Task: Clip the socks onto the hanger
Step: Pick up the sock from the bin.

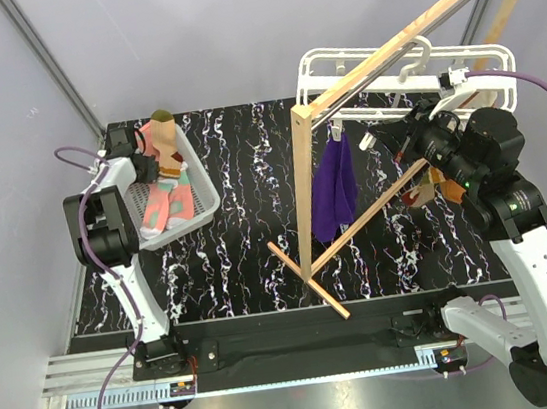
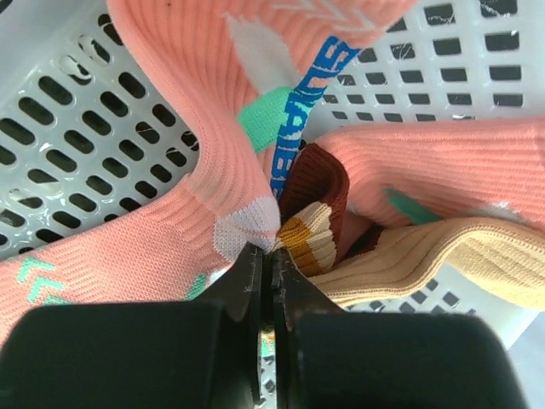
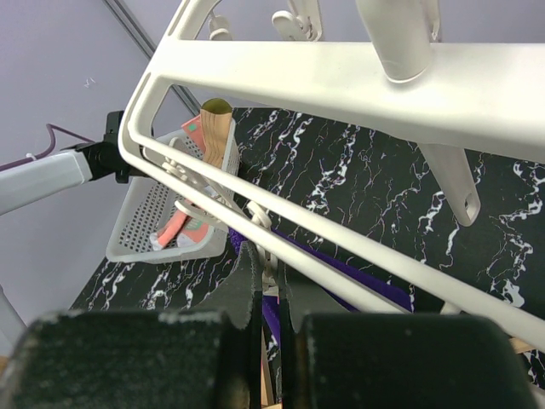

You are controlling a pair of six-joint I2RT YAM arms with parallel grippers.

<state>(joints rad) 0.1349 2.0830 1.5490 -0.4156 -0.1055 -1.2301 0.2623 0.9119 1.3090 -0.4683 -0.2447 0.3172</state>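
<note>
Pink socks (image 1: pixel 165 204) lie in a white perforated basket (image 1: pixel 205 201) at the far left. My left gripper (image 1: pixel 152 165) is in the basket. In the left wrist view it (image 2: pixel 271 254) is shut, with a pink sock (image 2: pixel 213 145) and the striped cuff of a tan sock (image 2: pixel 311 239) bunched at its tips. A tan sock with an olive toe (image 1: pixel 164 128) stands up at the basket's back. The white hanger (image 1: pixel 406 64) hangs from the wooden rail at the back right. My right gripper (image 1: pixel 386 139) is under its bars and is shut (image 3: pixel 271 256) on a small white clip (image 3: pixel 271 223).
A light wooden rail stand (image 1: pixel 305 200) crosses the middle, its foot (image 1: pixel 309 280) on the black marbled table. A purple cloth (image 1: pixel 337 188) hangs from the hanger beside the post. An orange-brown cloth (image 1: pixel 430 182) shows behind my right wrist. Grey walls enclose the table.
</note>
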